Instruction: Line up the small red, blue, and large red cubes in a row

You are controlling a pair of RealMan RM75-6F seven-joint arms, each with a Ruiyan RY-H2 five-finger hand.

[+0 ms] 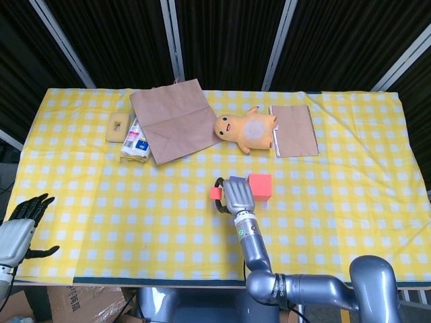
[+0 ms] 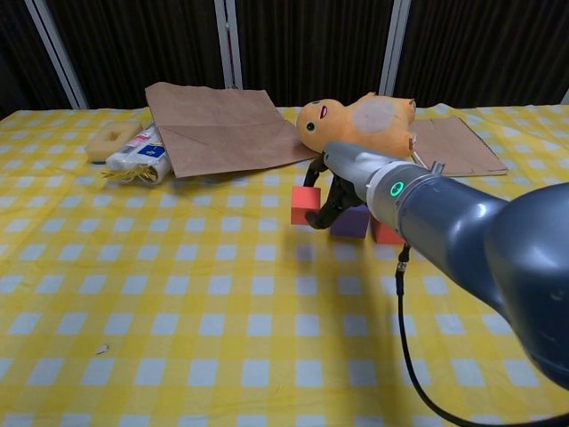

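Note:
My right hand [image 1: 237, 193] [image 2: 342, 182] pinches the small red cube [image 1: 216, 194] [image 2: 305, 205] and holds it just left of the blue cube [image 2: 350, 221], which the hand hides in the head view. The large red cube [image 1: 261, 186] [image 2: 384, 233] stands right of the blue one, mostly covered by my arm in the chest view. Whether the small cube touches the cloth I cannot tell. My left hand [image 1: 19, 227] hangs open off the table's near left corner, holding nothing.
At the back of the yellow checked table [image 1: 350, 175] lie a brown paper bag [image 1: 172, 128] [image 2: 218, 129], an orange plush toy [image 1: 246, 130] [image 2: 360, 124], a brown notebook [image 1: 293, 130] [image 2: 453, 145], a wrapped packet [image 1: 136, 140] [image 2: 138, 156] and a tan block [image 1: 118, 126] [image 2: 111, 138].

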